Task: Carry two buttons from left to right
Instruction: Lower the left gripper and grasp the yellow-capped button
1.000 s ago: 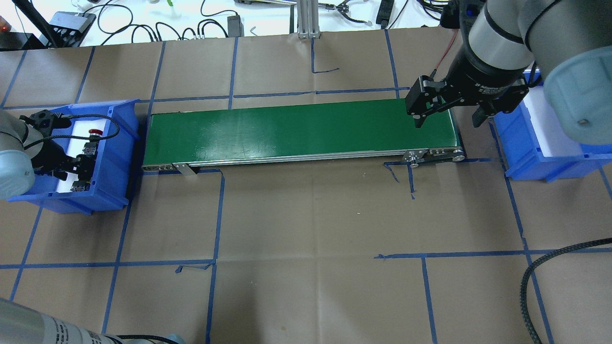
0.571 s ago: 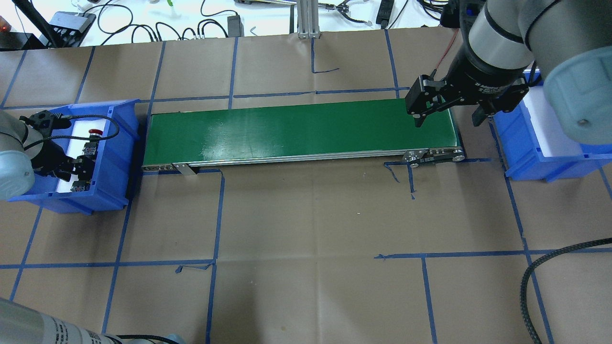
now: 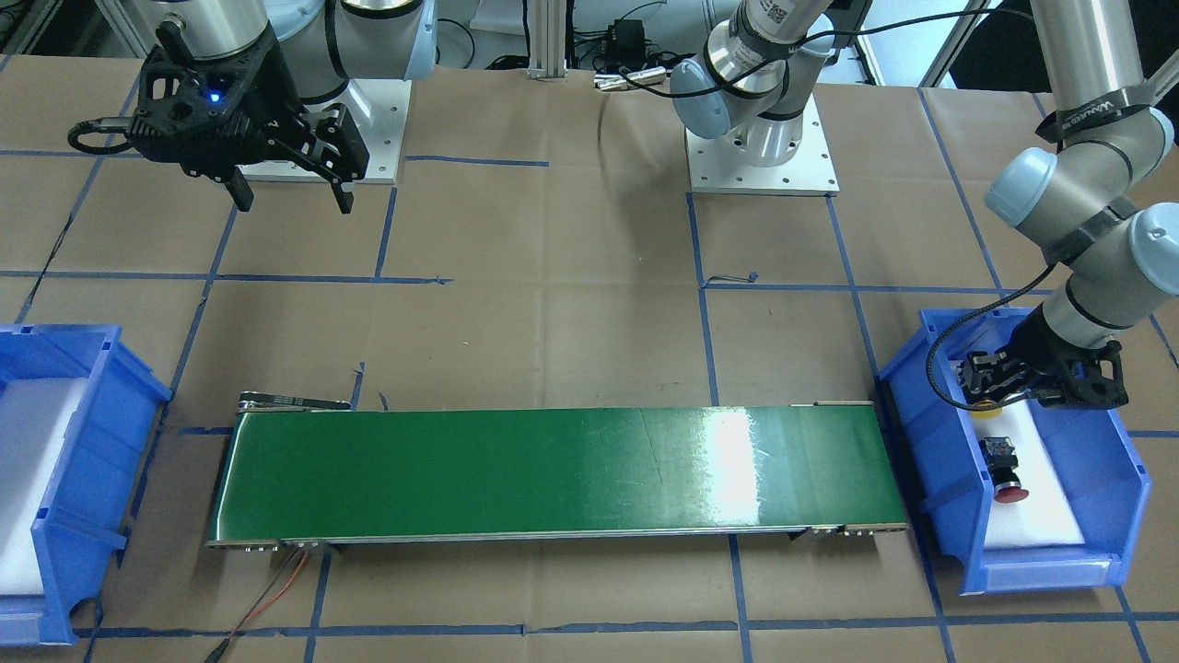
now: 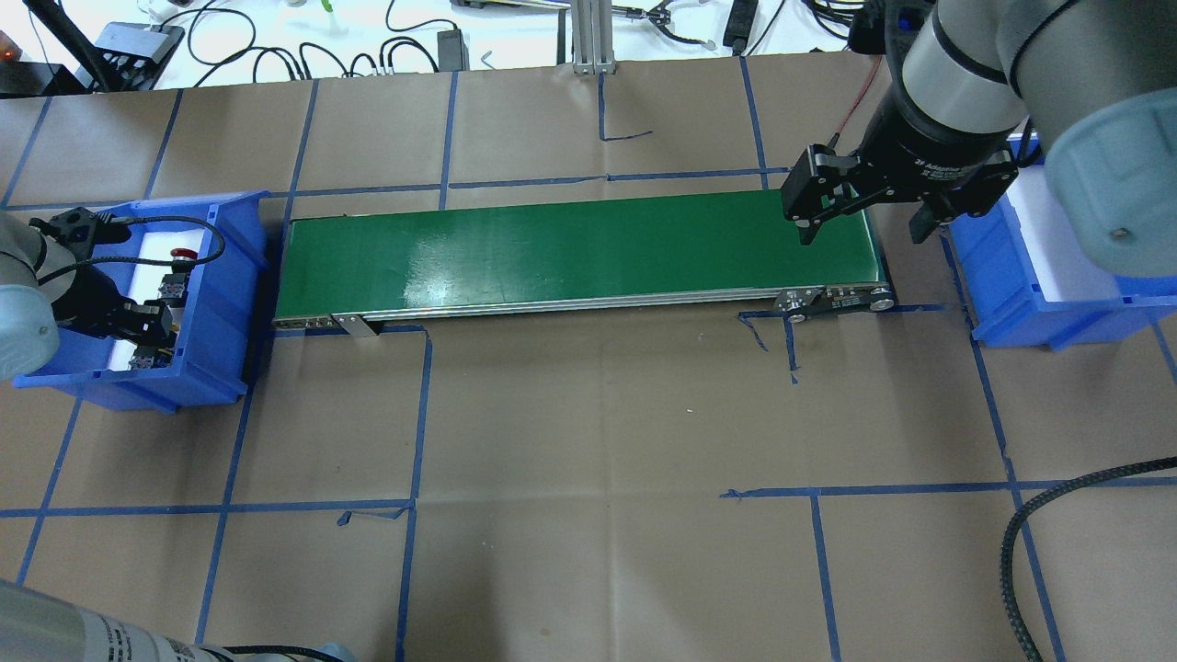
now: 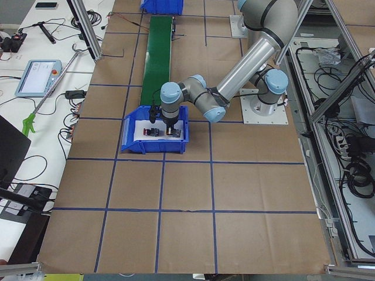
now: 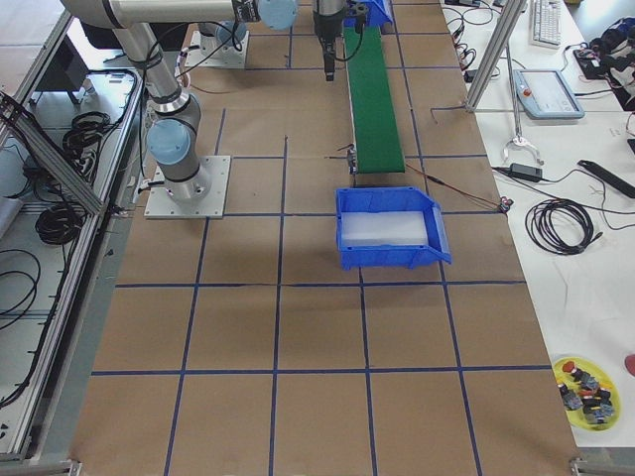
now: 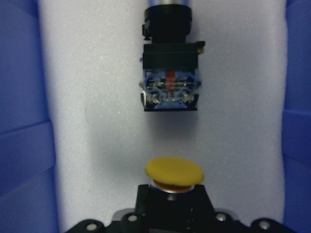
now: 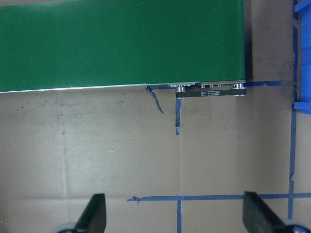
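Left wrist-mounted: left pincer (image 3: 986,387) clamps yellow mushroom-cap button (image 7: 174,171) over white foam (image 7: 97,121); right pincer (image 8: 177,216) wide open, empty.

Bright, even overhead light — glare streaks the green belt (image 3: 728,451) — left wrist view slightly soft.

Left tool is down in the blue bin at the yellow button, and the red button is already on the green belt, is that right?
No. The red button is not on the green belt; it lies in the blue bin, near the left tool. The front-facing view shows it. The rest is right.
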Controlling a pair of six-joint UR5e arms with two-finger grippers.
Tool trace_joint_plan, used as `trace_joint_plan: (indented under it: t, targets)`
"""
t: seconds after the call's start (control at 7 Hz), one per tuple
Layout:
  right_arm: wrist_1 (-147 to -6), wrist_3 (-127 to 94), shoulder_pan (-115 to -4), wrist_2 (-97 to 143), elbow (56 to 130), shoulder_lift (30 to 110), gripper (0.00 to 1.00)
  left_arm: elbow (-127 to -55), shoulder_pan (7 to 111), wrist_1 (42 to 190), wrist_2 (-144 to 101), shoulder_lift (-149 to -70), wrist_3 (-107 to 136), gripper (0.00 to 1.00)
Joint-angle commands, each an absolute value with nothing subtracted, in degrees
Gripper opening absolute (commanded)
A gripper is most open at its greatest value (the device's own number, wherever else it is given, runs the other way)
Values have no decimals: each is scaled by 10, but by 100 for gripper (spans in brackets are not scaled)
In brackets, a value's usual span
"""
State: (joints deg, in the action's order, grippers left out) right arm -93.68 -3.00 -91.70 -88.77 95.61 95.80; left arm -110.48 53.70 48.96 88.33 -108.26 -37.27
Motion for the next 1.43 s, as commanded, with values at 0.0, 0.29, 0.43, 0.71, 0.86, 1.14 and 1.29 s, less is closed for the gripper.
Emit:
trace_joint_plan:
  t: [0.0,0.29,0.43,0.71,0.86,1.14,1.29]
  targets:
    - [-935,-31,-917,-888,955,959,100,-1076,536,532,883,-1064,-374,0]
    - [-932,-31,-917,-886,956,959,100,-992,537,681,888,-1028,-374,0]
    - [-932,-31,-917,-886,956,959,100,-944,539,757,890,-1013,-374,0]
    - [-932,-31,-917,-886,957,959,100,-871,541,845,893,-1012,-368,0]
    - [-932,-31,-917,-886,957,959,100,-863,547,847,893,-1018,-365,0]
    - [-932,-31,-917,-886,957,959,100,-856,614,842,890,-1018,-281,0]
    - [-932,-31,-917,-886,957,959,100,-845,670,839,892,-1020,-222,0]
